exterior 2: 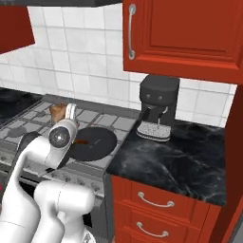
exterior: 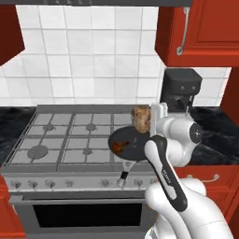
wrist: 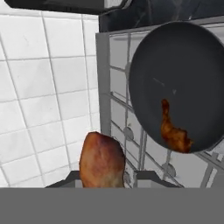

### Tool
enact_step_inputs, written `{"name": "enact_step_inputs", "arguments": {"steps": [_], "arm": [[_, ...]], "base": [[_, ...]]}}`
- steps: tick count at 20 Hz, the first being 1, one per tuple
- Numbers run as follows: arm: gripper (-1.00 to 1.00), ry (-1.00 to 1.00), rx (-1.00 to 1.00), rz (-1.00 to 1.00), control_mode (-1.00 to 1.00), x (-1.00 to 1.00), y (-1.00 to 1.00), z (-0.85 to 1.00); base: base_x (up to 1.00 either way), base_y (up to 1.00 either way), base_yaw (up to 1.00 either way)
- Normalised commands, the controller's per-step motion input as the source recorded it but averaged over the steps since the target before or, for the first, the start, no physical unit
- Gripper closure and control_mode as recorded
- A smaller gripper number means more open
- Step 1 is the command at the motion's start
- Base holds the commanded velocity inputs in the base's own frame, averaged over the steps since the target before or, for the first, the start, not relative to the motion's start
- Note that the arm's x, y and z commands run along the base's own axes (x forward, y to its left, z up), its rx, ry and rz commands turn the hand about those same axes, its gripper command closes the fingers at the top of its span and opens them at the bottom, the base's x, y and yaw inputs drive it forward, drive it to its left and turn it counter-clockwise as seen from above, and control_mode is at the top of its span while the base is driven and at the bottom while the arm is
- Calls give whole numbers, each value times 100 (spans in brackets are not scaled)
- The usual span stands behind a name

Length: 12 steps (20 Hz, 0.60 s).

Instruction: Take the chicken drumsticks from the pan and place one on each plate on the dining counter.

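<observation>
Gripper (wrist: 107, 175) pinching golden drumstick (wrist: 101, 161), bottom centre of hand view, lifted clear above stove (exterior: 70, 135) | darker drumstick (wrist: 174, 131) lies in pan (wrist: 175, 65), right of frame | risk: narrow pinch on rounded meat may slip during carry to plates

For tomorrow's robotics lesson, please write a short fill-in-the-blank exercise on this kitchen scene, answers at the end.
1. The end effector holds the golden-brown ____ above the stove.
2. The darker drumstick lies in the black ____.
3. The pan sits on the ____.
4. Right of the stove stands a black ____ machine.

Answers: drumstick; pan; stove; coffee
</observation>
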Motion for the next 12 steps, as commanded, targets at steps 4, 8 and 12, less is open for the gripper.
{"name": "enact_step_inputs", "arguments": {"steps": [4,8,12], "arm": [[100,0,0,0,100,0,0,0],[100,0,0,0,100,0,0,0],[100,0,0,0,100,0,0,0]], "base": [[-21,-17,62],[-8,-2,62],[0,0,61]]}}
